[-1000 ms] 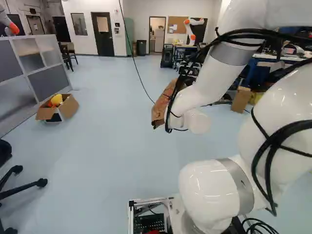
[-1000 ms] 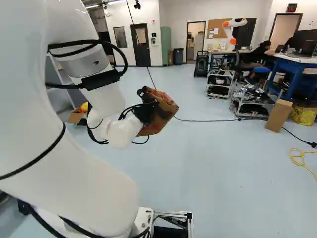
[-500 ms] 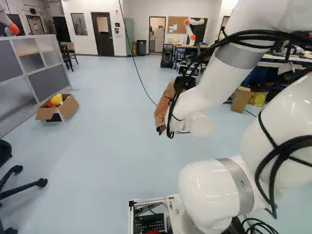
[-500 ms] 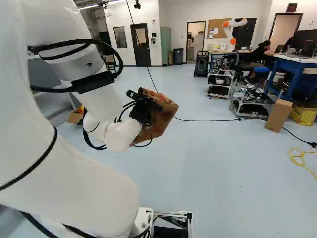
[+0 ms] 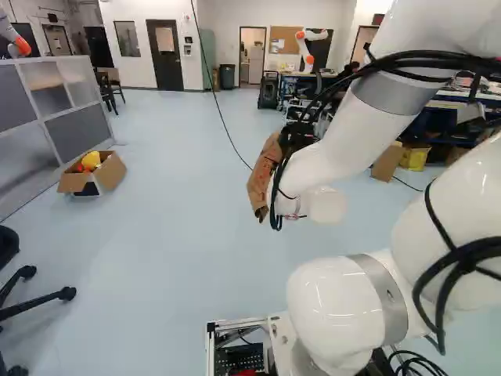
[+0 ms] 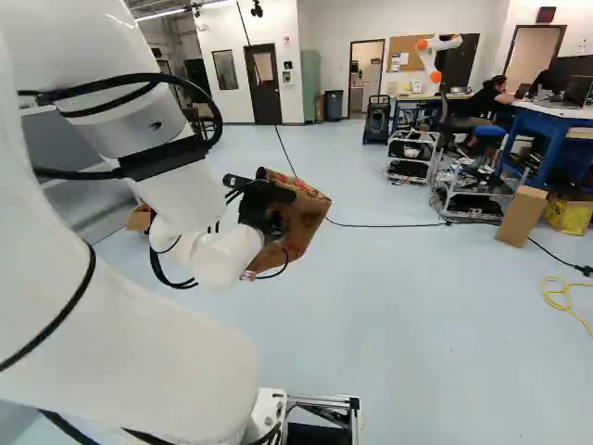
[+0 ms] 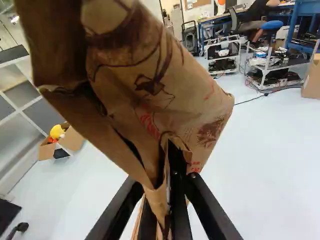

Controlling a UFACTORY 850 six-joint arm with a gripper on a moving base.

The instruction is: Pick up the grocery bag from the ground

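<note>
One pincer (image 7: 168, 192) pinches the brown bag (image 7: 155, 95) by its edge; the rest sticks out ahead of the pincer, so move gently.

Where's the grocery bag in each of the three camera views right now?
Left base view: the grocery bag is near the middle, just left of the arm's wrist.
Right base view: near the middle, just right of the arm's wrist.
Wrist view: between the fingers of the gripper and spreading ahead of them.
Shared landmark: the black wheeled case near the back wall.
</note>
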